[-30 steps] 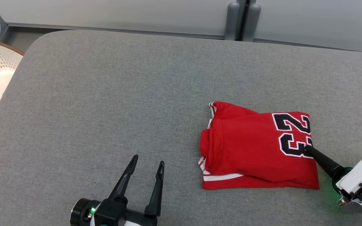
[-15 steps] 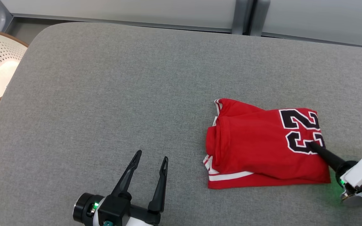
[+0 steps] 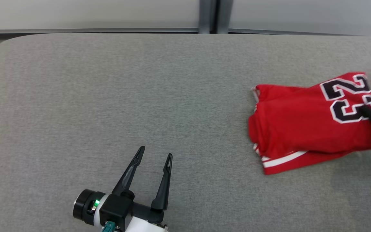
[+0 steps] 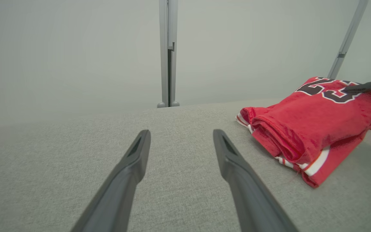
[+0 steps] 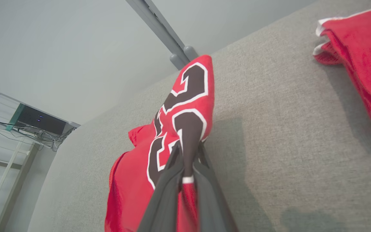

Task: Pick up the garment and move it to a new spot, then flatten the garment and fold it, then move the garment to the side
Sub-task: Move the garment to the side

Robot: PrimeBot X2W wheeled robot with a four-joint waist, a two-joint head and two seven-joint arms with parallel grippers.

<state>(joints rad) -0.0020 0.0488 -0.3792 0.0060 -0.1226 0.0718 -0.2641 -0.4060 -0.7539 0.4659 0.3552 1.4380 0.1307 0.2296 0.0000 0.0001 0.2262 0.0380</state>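
Big grey desk [image 3: 108, 96] with a fuzzy woven top and a rounded corner at the upper left; lots of bare room across the left and middle. Folded red garment [image 3: 301, 129] close to the right edge of the head view, soft and thick, with white stripes and a black number. Left end effector [image 3: 156, 151] at the lower middle, fingers spread wide, holding nothing. Right end effector [image 3: 366, 110] at the right edge, pinched tight on the garment's number end. From the right wrist: that end raised a little off the desk, and another red cloth [image 5: 359, 48] at the upper right.
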